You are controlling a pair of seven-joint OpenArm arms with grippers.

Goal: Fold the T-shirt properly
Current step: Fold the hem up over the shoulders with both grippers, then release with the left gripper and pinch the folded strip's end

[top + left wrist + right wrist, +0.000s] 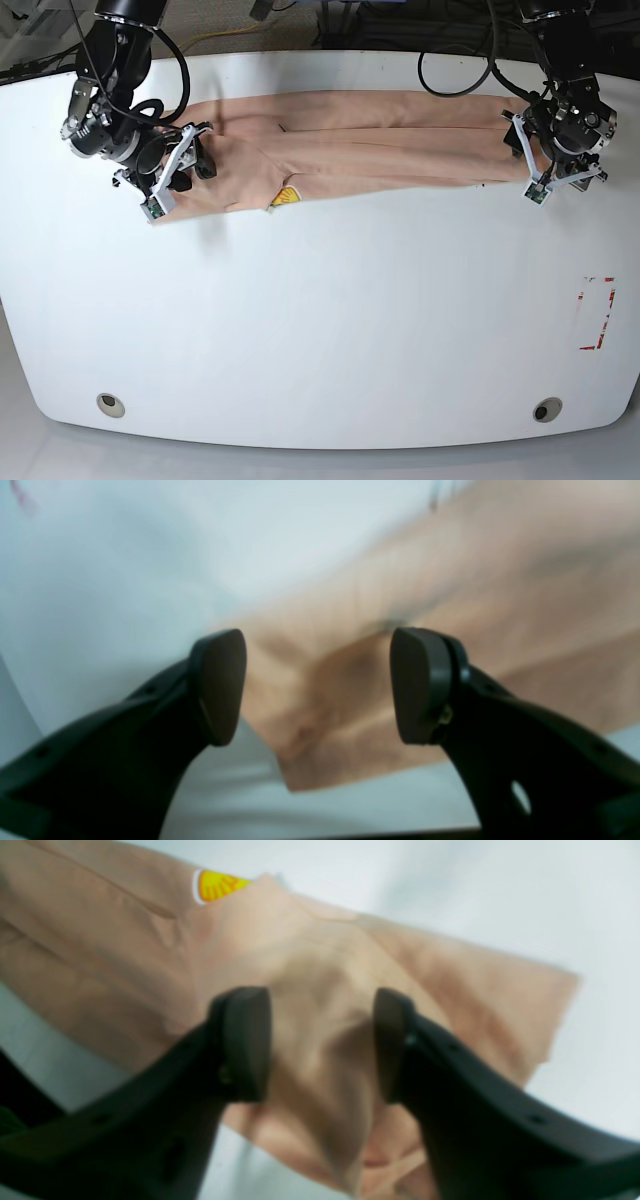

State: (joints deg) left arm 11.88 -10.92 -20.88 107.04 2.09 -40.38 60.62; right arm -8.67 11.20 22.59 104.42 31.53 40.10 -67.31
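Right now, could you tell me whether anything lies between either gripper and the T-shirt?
Nothing visible does. The left gripper and right gripper both stand open directly over the T-shirt, one at each end of the folded strip, with only peach fabric between their jaws.

arms: chunky black joints, loose black cables looping off them
fingers [220, 685]: matte black, rounded flat pads, tiny screws

Left tool [318, 685] jaws wide apart; right tool [322, 1042] likewise (narrower gap).
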